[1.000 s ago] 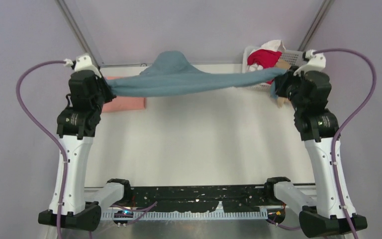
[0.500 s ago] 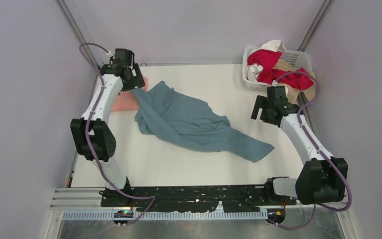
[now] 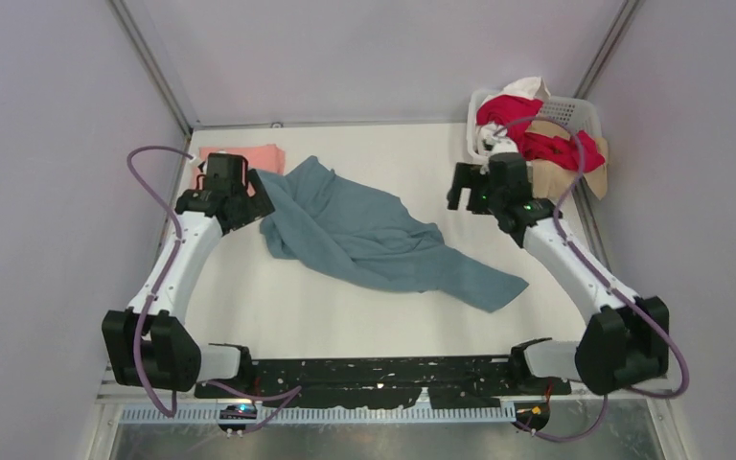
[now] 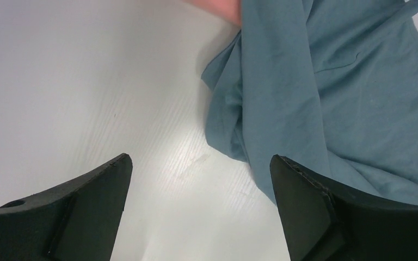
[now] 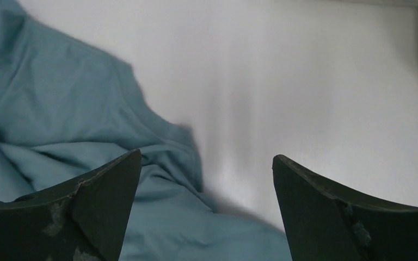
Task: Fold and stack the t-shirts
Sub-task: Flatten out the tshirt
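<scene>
Top external view: the blue-grey t-shirt [image 3: 374, 240] lies crumpled on the counter [image 3: 345, 326], running from near the far-left corner slantwise toward the near-right side. A second ago it hung stretched in the air between both arms; now both have let it go and it has dropped in a heap, not flat. The left fingers [image 3: 255, 203] stand just beside its far-left end, and the right fingers [image 3: 460, 192] hover apart from it, near the white basket [image 3: 575, 107] in the far-right corner, which holds a red t-shirt [image 3: 527, 125]. The salmon-pink t-shirt [image 3: 249, 156] rests at the far-left corner and looks folded already.

Left wrist view: the fingers are spread wide with nothing between them, above bare counter and the shirt's bunched edge.

Right wrist view: the fingers are also wide apart and empty, with blue cloth below on the left.

I judge the shirt needs a new grasp and flattening before any fold.
</scene>
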Motion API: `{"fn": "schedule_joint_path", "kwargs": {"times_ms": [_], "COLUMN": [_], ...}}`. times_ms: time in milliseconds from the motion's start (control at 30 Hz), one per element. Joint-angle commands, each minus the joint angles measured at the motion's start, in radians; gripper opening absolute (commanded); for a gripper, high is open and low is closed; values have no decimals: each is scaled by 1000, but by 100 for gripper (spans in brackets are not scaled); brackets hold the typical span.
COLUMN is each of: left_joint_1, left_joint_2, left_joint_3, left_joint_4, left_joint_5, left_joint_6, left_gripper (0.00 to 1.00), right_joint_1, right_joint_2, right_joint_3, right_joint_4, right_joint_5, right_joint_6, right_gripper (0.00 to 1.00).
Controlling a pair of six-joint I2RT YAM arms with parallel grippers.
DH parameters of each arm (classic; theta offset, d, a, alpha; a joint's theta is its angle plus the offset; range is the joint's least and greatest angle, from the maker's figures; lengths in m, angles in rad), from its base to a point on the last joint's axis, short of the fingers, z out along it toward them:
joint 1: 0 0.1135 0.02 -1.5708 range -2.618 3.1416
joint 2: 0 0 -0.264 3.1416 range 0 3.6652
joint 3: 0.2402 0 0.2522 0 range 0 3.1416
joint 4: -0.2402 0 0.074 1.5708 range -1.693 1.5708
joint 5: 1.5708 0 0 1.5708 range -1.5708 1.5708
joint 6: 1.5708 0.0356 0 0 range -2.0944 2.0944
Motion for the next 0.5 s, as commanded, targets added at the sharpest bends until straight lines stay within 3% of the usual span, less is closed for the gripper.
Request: {"fn": "schedule_joint_path", "kwargs": {"times_ms": [0,100,233,333,467], "left_joint_1": [-1,0,0,-1,-1], "left_joint_2": [42,58,71,78,87], "left_joint_3": [-6,-12,-9,-11,-9], "left_joint_4": [121,150,150,153,159], "left_joint_5": [85,96,95,93,105], "left_joint_6": [-21,-34,-46,-43,-40], "left_gripper": [99,100,100,100,100], "right_joint_1": [177,253,338,373,377], "right_joint_2": [224,445,684,778,747], "right_joint_3": [195,319,489,519,405], "right_joint_4": [105,148,87,70,79], "right_joint_5": [-48,-168,-208,-235,-199], "right_joint_6": [-54,15,49,90,136], "right_gripper": [95,95,95,95,95]}}
